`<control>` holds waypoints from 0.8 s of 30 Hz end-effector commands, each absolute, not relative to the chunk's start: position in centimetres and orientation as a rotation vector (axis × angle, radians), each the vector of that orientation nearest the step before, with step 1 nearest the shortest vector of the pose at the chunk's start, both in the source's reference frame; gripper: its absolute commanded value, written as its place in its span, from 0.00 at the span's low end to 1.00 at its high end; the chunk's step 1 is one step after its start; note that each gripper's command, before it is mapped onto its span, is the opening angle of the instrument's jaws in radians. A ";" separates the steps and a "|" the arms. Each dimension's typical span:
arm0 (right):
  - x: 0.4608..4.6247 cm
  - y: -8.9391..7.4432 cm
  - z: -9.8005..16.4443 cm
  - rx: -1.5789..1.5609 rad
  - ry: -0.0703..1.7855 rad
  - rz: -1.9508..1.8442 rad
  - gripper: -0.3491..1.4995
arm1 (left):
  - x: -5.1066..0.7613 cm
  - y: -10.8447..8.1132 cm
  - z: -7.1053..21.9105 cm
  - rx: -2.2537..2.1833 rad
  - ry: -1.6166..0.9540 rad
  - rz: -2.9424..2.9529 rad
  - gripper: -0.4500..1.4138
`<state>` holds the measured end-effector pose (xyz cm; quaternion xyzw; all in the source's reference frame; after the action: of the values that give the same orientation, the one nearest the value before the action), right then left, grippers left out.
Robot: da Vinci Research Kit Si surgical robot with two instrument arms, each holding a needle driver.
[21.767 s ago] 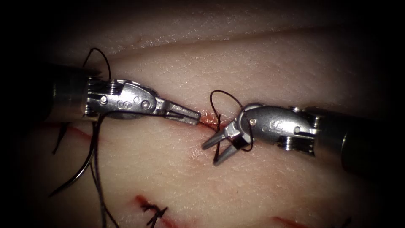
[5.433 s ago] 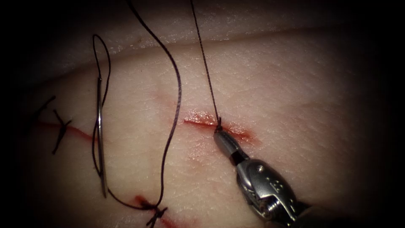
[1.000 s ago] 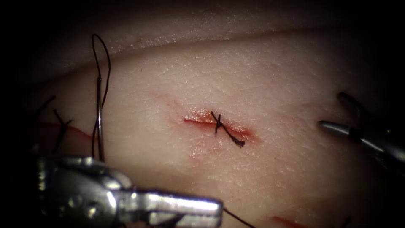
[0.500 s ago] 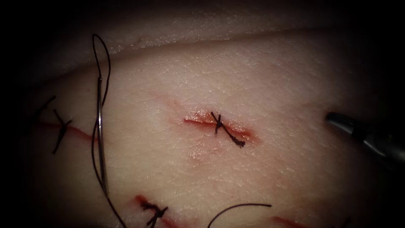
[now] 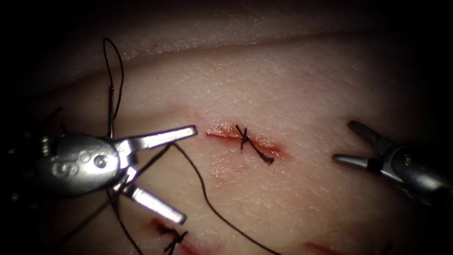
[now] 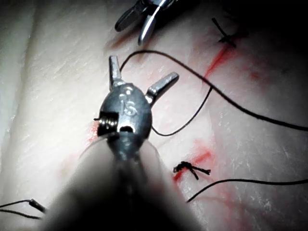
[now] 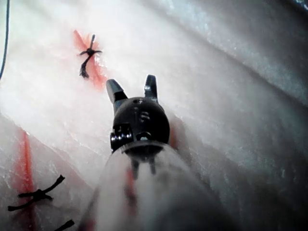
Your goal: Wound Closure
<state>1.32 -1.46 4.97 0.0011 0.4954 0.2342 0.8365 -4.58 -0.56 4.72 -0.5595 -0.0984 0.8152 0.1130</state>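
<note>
The short cut (image 5: 222, 136) at mid-tissue carries a tied dark knot (image 5: 244, 138) with a short tail; the right wrist view shows this knot (image 7: 88, 53) too. My left tool (image 5: 188, 174) stands to the left of the cut with its jaws spread wide, holding nothing. Loose thread (image 5: 203, 189) runs across the gap between them, as the left wrist view (image 6: 143, 68) confirms. The needle (image 5: 111, 106) lies upright on the tissue further left, outside it, its lower part hidden behind the left tool. My right tool (image 5: 343, 141) hovers right of the cut, open and empty (image 7: 131, 82).
An older stitch (image 5: 172, 236) sits on a red cut near the front edge, also in the left wrist view (image 6: 192, 168). A thread loop (image 5: 113, 61) rises from the needle's eye. Red fluid (image 5: 271, 147) lines the middle cut. A fold of tissue (image 5: 283, 38) runs along the back.
The left tool, shut at the front a second ago and then gone, has come back from the left with open jaws. The right tool has moved in leftwards. The loose thread has shifted up.
</note>
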 end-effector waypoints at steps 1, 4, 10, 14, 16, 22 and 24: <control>1.41 -1.4 5.0 0.001 1.052 0.493 0.51 | -4.73 -0.5 4.8 -1.616 -0.288 2.412 0.65; 1.40 -1.5 5.0 0.003 1.049 0.484 0.51 | -4.84 -0.6 5.0 -1.559 -0.301 2.471 0.65; 1.43 -1.5 5.0 -0.002 1.042 0.464 0.51 | -4.67 -0.7 5.4 -1.475 -0.414 2.549 0.53; 1.49 -1.5 5.0 0.005 1.035 0.451 0.51 | -4.39 -0.7 5.6 -1.436 -0.461 2.555 0.54; 1.53 -1.5 5.0 0.009 1.032 0.445 0.51 | -4.23 -0.7 5.7 -1.374 -0.480 2.593 0.57; 1.54 -1.6 5.0 0.019 1.025 0.433 0.50 | -3.78 -0.9 6.0 -1.268 -0.541 2.651 0.64; 1.54 -1.6 5.0 0.019 1.025 0.433 0.49 | -3.53 -1.0 6.1 -1.254 -0.569 2.639 0.72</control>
<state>1.46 -1.61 5.00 0.0089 0.4853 0.2062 0.8497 -3.38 -0.99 6.10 -0.4177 -0.1942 0.8836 0.0833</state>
